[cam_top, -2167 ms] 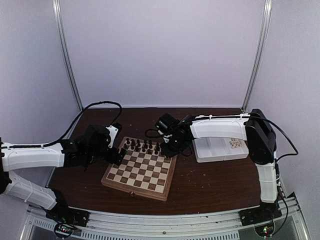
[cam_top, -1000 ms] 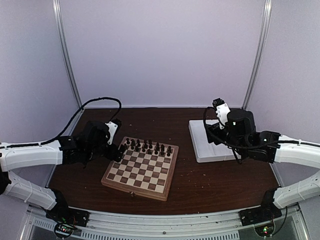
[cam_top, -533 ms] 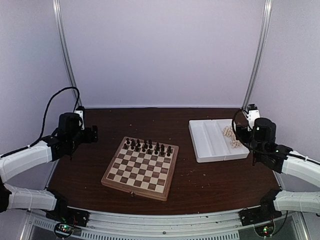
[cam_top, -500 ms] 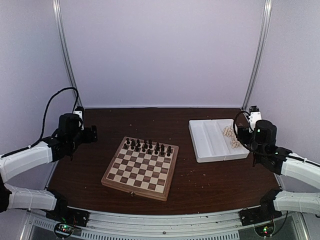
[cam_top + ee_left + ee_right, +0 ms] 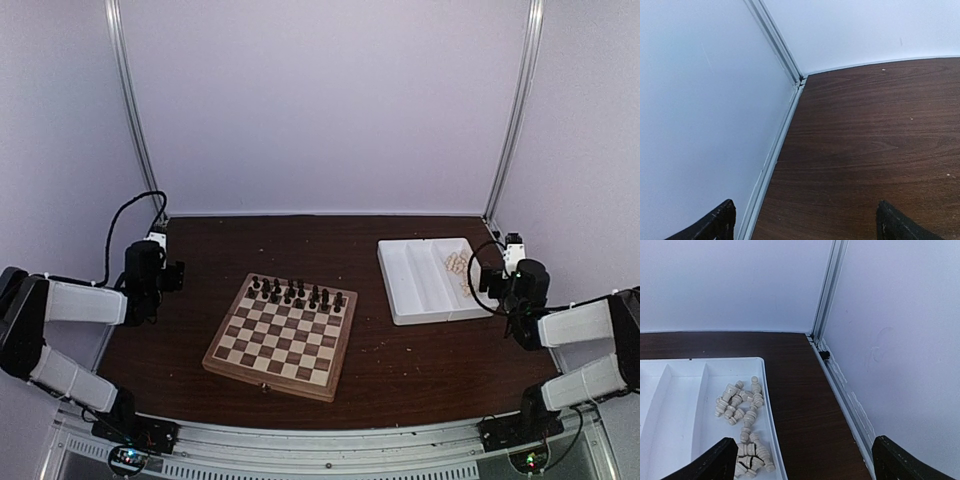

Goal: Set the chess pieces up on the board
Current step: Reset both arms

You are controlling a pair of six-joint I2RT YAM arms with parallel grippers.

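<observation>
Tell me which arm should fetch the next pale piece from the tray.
Right, likely. The right tool, open, hangs beside the white tray, close to the pale pieces; the left tool, also open, is far off across the board.

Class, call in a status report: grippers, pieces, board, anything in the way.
Left gripper open, empty, by left wall. Right gripper open, empty, near tray. Dark pieces on board, far rows; pale pieces heaped in tray. Nothing over board.
</observation>
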